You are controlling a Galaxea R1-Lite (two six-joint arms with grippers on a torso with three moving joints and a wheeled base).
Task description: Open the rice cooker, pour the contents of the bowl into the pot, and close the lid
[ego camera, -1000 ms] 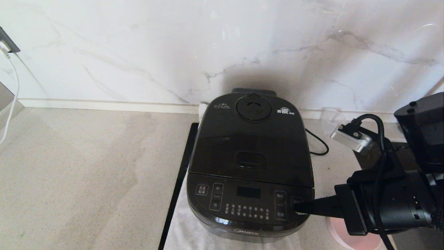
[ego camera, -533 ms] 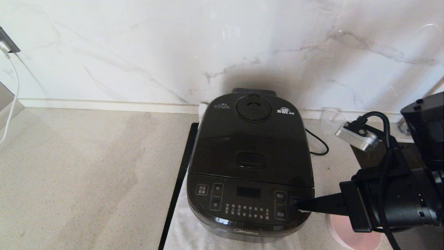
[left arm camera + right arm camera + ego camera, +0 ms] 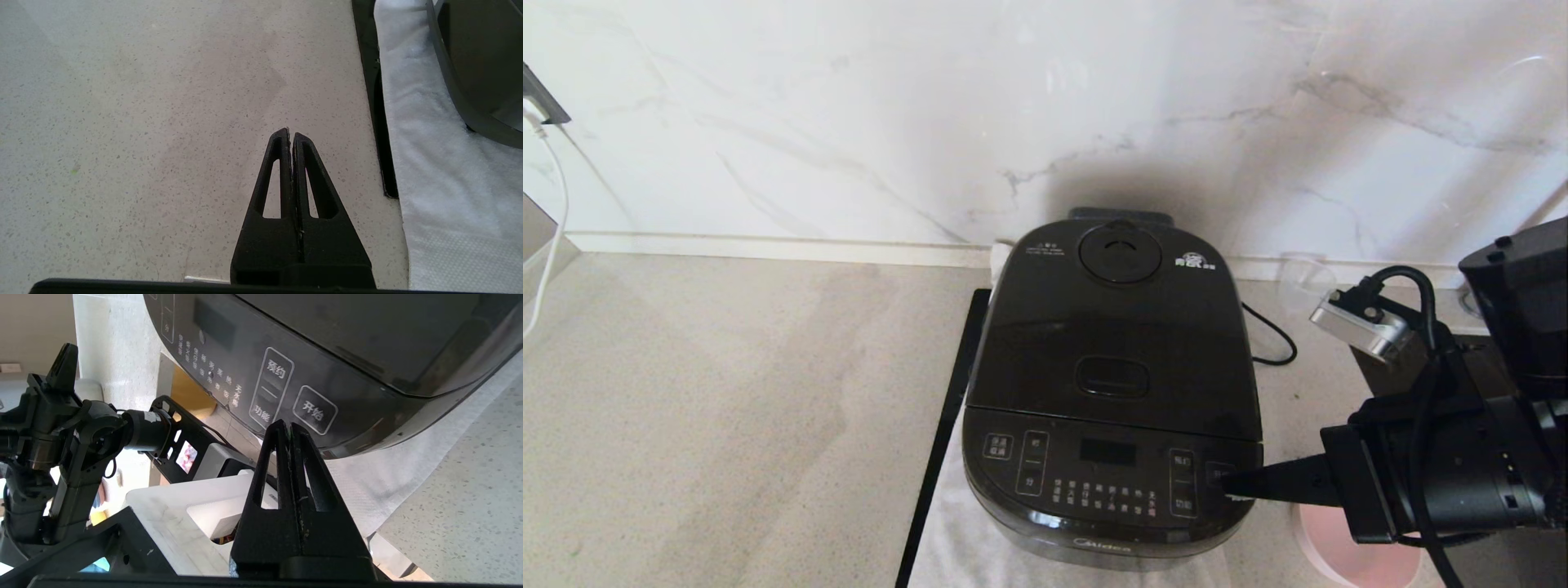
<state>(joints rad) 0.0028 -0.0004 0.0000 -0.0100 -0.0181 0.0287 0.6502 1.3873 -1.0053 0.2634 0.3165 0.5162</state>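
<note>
Hanging closed over the speckled beige counter (image 3: pixel 143 122), the left gripper (image 3: pixel 291 134) is idling with its fingers pressed together on nothing, just left of the white cloth (image 3: pixel 433 171) under the cooker. Moving right, the large glossy black rounded-square rice cooker (image 3: pixel 1112 392) is sitting with its black hinged lid (image 3: pixel 1115 327) shut, so the opening step is not yet done. The right gripper (image 3: pixel 1232 483), clenched and empty, is pointing its tips at the right corner of the front touch panel, seemingly touching or just off it. Compared with a second ago, it is sitting slightly higher and farther right; the arm is barely shifting, so I judge no real progress. The small pale pink round bowl (image 3: pixel 1339 551) is waiting under that arm, its contents hidden.
</note>
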